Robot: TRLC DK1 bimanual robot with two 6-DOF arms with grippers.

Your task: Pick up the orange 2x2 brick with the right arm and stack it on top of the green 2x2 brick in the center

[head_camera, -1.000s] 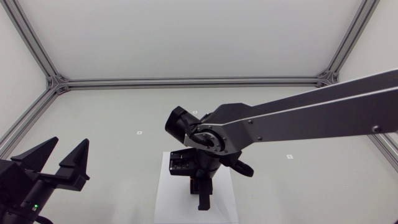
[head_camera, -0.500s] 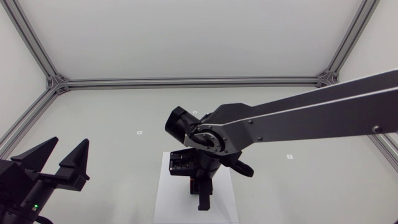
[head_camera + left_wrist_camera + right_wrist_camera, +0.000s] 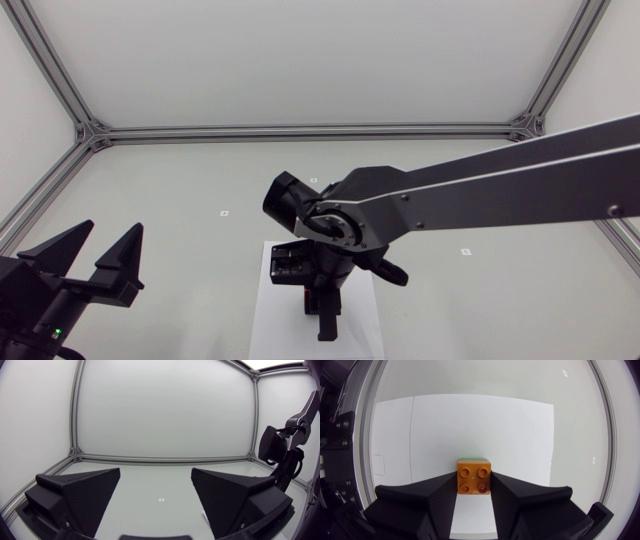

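Observation:
In the right wrist view the orange 2x2 brick (image 3: 474,477) sits studs-up between the two black fingers of my right gripper (image 3: 474,486), which is shut on it from both sides. A thin green edge of the green 2x2 brick (image 3: 474,459) peeks out just beyond and under the orange one. From the head view both bricks are hidden beneath my right arm's wrist; its gripper (image 3: 326,318) points down over the white sheet (image 3: 268,322). My left gripper (image 3: 96,262) stands open at the near left, holding nothing.
The white sheet (image 3: 470,425) lies flat at the table's centre. An aluminium frame (image 3: 300,131) runs along the table's edges. Small markers (image 3: 224,213) dot the grey tabletop. My right arm (image 3: 284,455) shows beyond the left gripper's (image 3: 156,505) open fingers.
The right arm has sunk very slightly over the sheet. The left arm has kept still.

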